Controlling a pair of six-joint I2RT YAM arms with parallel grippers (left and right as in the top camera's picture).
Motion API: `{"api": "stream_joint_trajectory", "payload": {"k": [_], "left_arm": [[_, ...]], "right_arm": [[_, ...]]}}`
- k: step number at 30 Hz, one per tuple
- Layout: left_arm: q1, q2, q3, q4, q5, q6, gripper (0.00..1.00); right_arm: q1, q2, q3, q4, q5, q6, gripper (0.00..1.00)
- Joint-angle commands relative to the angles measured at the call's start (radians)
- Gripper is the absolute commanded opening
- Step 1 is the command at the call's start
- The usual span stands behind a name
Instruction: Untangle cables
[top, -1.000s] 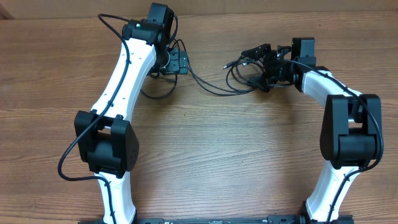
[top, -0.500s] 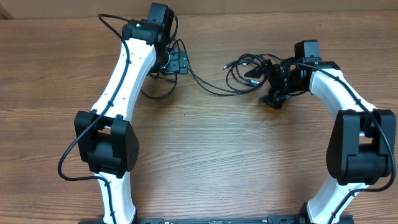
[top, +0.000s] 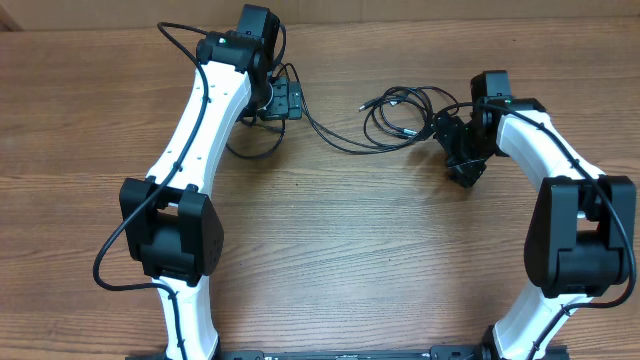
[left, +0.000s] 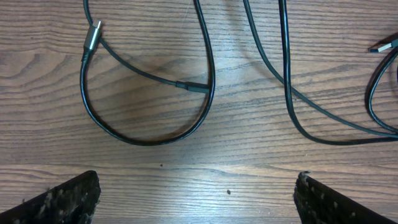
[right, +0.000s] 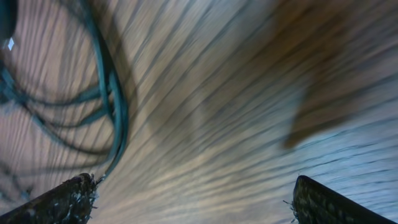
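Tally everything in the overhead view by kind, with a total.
Robot arms: 2 (left arm, right arm)
Grippers: 2 (left gripper, right gripper)
Cables: 1 tangled bunch; individual cords uncountable
Table: 1
Total: 6

Seen from overhead, even, bright light falls on the wooden table (top: 330, 250), and the cables (top: 395, 118) look crisp, with only faint, soft shadows close beside them. In the left wrist view the cables (left: 205, 93) are sharp, each with a thin pale shadow just below it. The right wrist view is smeared into diagonal streaks: the cables (right: 115, 106) look teal and doubled, a broad brown shadow lies to their right, and a bluish cast shows lower right of them
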Motion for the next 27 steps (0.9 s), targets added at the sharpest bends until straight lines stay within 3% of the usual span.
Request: {"api": "stream_joint_trajectory", "payload": {"k": [1, 9, 13, 18, 20, 25, 27], "left_arm": [[-0.002, 0.000, 0.005, 0.001, -0.010, -0.010, 1.00], [-0.002, 0.000, 0.005, 0.005, -0.010, -0.011, 1.00], [-0.002, 0.000, 0.005, 0.148, 0.015, -0.059, 1.00], [-0.005, 0.002, -0.006, 0.151, 0.016, -0.127, 1.00], [-0.007, 0.003, -0.019, 0.151, 0.017, -0.126, 0.99], [-0.007, 0.003, -0.032, 0.151, 0.015, -0.126, 1.00], [-0.007, 0.003, -0.032, 0.151, 0.015, -0.126, 1.00]], "right_arm": [[0.053, -0.014, 0.000, 0.014, 0.130, 0.082, 1.00], [0.156, -0.014, 0.000, 0.038, 0.245, 0.166, 1.00], [0.180, -0.014, 0.000, 0.060, 0.246, 0.166, 1.00], [0.182, -0.014, 0.000, 0.064, 0.280, 0.169, 0.97], [0.182, -0.012, 0.000, 0.065, 0.279, 0.169, 0.89], [0.182, 0.036, 0.000, 0.066, 0.279, 0.169, 0.50], [0.182, 0.071, 0.000, 0.078, 0.278, 0.169, 0.24]]}}
